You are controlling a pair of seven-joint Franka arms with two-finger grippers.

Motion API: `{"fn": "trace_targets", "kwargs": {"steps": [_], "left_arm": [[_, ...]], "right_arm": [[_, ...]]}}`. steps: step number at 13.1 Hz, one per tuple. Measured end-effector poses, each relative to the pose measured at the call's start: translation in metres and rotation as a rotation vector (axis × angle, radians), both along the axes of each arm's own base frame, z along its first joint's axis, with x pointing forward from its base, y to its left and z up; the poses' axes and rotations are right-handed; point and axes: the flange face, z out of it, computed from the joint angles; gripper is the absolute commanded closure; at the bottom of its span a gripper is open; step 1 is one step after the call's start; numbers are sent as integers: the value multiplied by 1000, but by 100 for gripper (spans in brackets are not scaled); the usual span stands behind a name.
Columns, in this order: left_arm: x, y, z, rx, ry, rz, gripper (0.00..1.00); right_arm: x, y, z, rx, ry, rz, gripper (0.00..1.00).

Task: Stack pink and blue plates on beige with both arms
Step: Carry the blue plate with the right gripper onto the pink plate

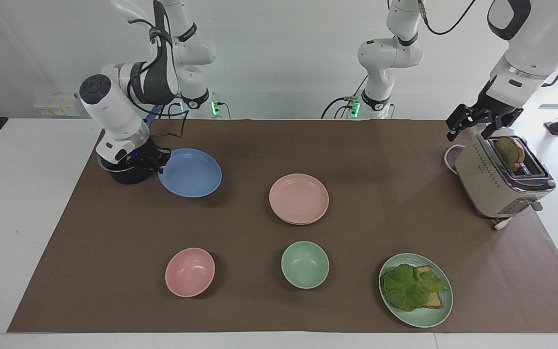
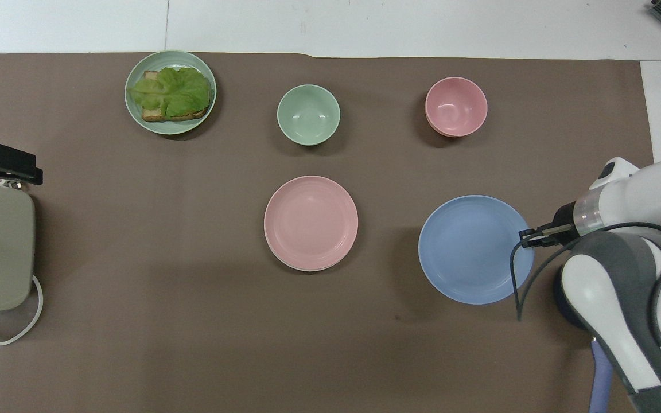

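Right gripper [image 1: 159, 160] clamps the blue plate [image 1: 191, 173] by its rim, lifted, beside the pink plate [image 1: 299, 198] toward the right arm's end. Left gripper [image 1: 477, 121] open over the toaster [image 1: 499, 186]. Brown mat [image 1: 240, 145], white table [image 1: 17, 194].

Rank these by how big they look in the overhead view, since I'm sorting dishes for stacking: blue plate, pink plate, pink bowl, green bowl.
1. blue plate, though it is lifted toward the camera, so its lead over the pink plate is unsure
2. pink plate
3. green bowl and pink bowl look alike
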Motion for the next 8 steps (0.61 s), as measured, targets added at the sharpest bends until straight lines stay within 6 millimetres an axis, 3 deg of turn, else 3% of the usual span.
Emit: {"fn": "trace_targets", "kwargs": {"steps": [8], "left_arm": [[0, 0, 0, 0, 0, 0, 0]], "right_arm": [[3, 131, 3, 60, -68, -174, 100]]}}
